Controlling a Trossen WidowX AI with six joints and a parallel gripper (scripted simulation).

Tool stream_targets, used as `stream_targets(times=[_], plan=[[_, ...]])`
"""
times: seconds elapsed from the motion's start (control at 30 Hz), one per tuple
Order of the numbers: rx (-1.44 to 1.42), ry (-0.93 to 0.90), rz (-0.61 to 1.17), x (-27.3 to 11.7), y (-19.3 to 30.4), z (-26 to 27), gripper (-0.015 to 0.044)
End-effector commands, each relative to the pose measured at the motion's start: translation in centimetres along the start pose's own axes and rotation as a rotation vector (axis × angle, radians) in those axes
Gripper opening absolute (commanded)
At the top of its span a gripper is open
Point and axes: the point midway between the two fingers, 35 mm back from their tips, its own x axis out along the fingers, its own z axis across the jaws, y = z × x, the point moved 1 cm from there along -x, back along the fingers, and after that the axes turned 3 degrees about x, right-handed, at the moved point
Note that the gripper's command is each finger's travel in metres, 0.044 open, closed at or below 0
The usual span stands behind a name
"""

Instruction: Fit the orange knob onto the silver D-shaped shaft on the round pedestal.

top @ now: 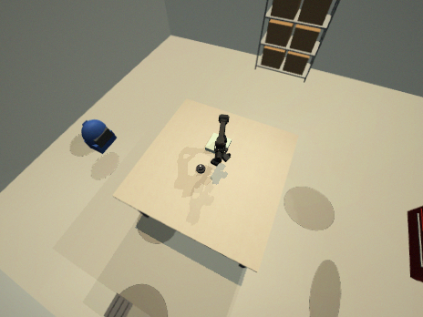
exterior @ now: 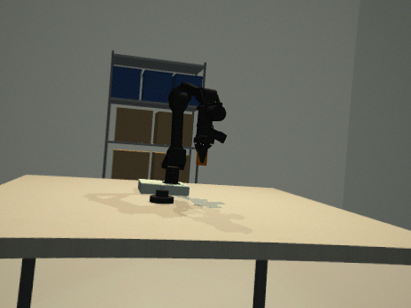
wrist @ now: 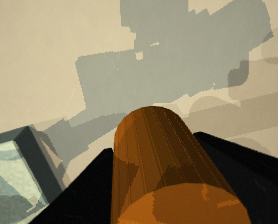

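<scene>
The orange knob (exterior: 198, 160) (wrist: 150, 155) is a ribbed cylinder held between the two black fingers. My gripper (top: 216, 162) (exterior: 202, 157) (wrist: 153, 148) is shut on it and holds it well above the table, right of the pedestal in the top and exterior views. The knob's underside and hole are hidden, and the knob cannot be made out in the top view. The round dark pedestal (top: 201, 169) (exterior: 161, 199) stands on the table with a short shaft (exterior: 162, 193) upright on top. The shaft's flat side is too small to tell. The pedestal is outside the wrist view.
The pale slab (top: 211, 144) (exterior: 148, 187) (wrist: 12, 175) under the arm's base lies behind the pedestal and shows at the left of the wrist view. The wooden table (top: 164, 183) (exterior: 66, 222) carries the arm's shadows. A storage rack (top: 283, 19) stands far behind.
</scene>
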Motion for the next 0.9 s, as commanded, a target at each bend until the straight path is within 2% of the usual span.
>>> stream_targets(times=[0.0,0.87], plan=[[0.001,0.061,-0.004,-0.6,-0.2,-0.1,0.0000],[0.000,0.622,-0.036,-5.8,-1.9,-0.2,0.0000]])
